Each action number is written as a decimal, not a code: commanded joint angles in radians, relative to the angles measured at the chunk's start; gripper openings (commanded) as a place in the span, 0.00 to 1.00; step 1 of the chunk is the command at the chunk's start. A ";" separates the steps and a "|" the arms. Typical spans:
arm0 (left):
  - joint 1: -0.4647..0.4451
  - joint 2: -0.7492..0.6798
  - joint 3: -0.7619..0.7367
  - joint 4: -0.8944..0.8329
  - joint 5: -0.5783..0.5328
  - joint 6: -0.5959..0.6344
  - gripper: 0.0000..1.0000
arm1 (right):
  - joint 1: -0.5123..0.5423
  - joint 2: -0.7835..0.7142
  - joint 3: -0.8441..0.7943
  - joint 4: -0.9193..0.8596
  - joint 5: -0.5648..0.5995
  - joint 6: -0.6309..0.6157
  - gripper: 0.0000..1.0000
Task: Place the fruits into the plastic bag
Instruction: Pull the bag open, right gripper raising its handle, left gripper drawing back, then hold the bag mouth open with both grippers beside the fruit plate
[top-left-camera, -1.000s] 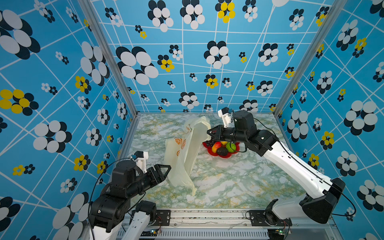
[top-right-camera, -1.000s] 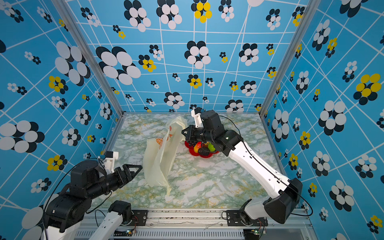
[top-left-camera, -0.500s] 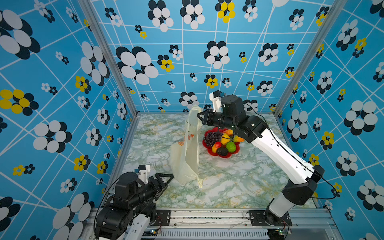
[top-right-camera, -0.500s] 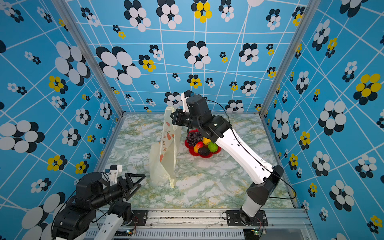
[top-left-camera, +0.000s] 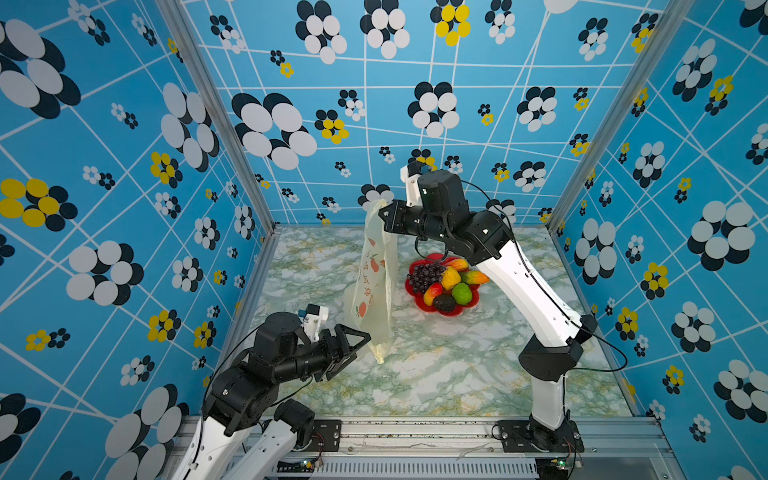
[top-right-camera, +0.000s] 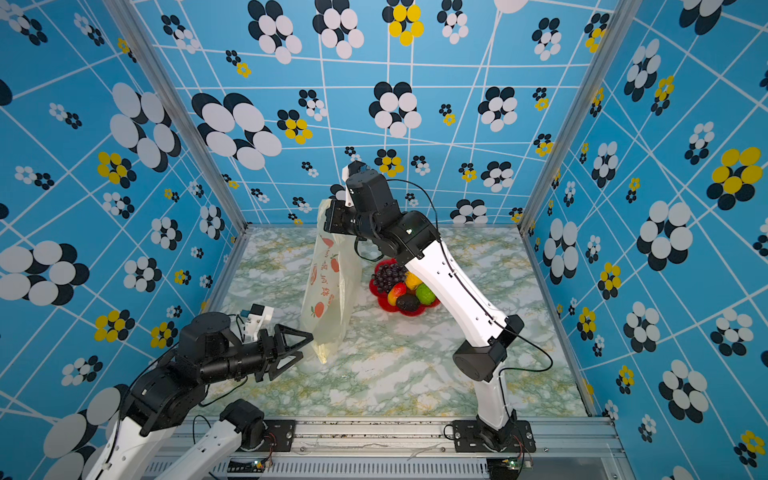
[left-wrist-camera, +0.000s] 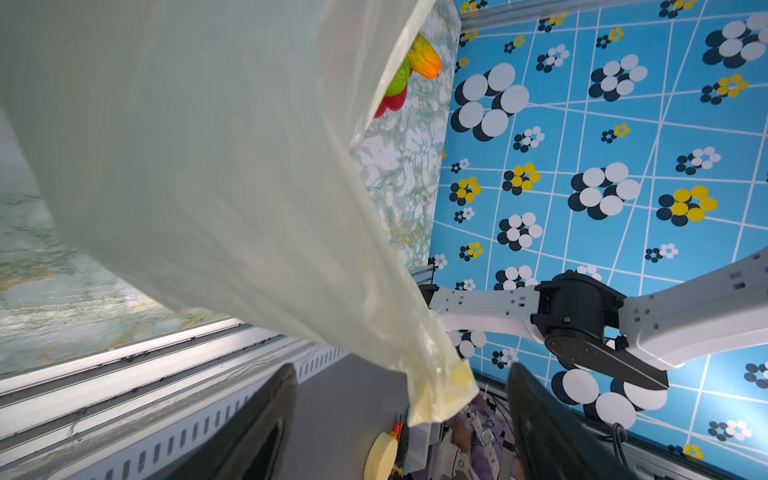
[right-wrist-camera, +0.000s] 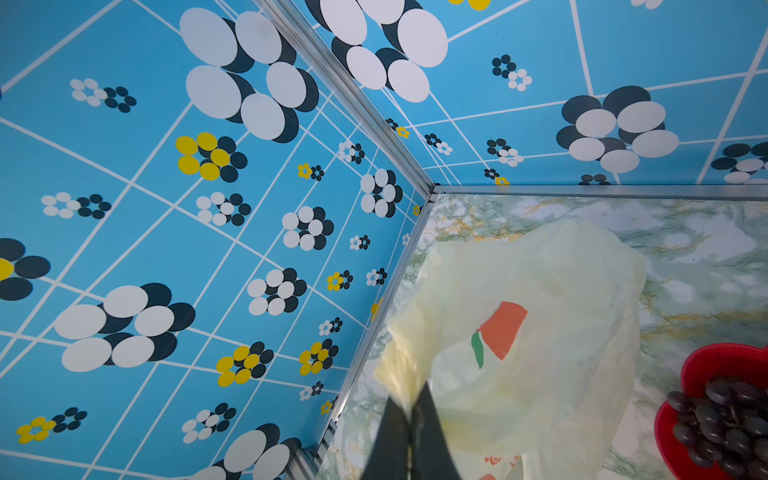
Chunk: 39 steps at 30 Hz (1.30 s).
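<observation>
The plastic bag (top-left-camera: 374, 286) (top-right-camera: 328, 286), cream with orange prints, hangs upright from its top. My right gripper (top-left-camera: 384, 216) (top-right-camera: 328, 216) (right-wrist-camera: 411, 409) is shut on the bunched top of the plastic bag (right-wrist-camera: 540, 332). The bag's bottom hangs clear of the table. My left gripper (top-left-camera: 353, 353) (top-right-camera: 301, 353) (left-wrist-camera: 401, 370) is open, and the lower corner of the bag (left-wrist-camera: 436, 374) hangs between its fingers unpinched. The fruits lie on a red plate (top-left-camera: 419, 305): grapes (top-left-camera: 426, 276) (right-wrist-camera: 723, 419), lemon (top-left-camera: 451, 277), lime (top-left-camera: 462, 293), mango (top-left-camera: 432, 293), a dark avocado-like one (top-left-camera: 444, 303) and an orange-green piece (top-left-camera: 473, 277) (left-wrist-camera: 424, 58).
The marble table (top-left-camera: 436, 374) is boxed in by blue flowered walls on three sides. A metal rail (top-left-camera: 415, 428) runs along its front edge. The right arm's white links (top-left-camera: 536, 299) slant over the plate's right side.
My right gripper has lifted the bag higher and towards the back left, uncovering the plate. The left gripper has opened wider and moved right to the bag's bottom corner.
</observation>
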<state>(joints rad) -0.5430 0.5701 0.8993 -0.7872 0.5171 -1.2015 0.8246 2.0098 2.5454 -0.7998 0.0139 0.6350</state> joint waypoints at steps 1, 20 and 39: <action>-0.077 0.032 0.008 0.120 -0.092 -0.049 0.81 | 0.011 0.025 0.058 -0.064 0.023 -0.022 0.00; -0.077 0.164 0.210 -0.183 -0.468 0.265 0.76 | 0.043 -0.068 -0.096 0.012 -0.037 -0.018 0.00; -0.033 0.212 0.023 0.077 -0.422 0.228 0.55 | 0.062 -0.144 -0.242 0.087 -0.055 0.008 0.00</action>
<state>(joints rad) -0.5819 0.7761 0.9604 -0.7815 0.0605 -0.9466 0.8814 1.8969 2.3249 -0.7456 -0.0368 0.6323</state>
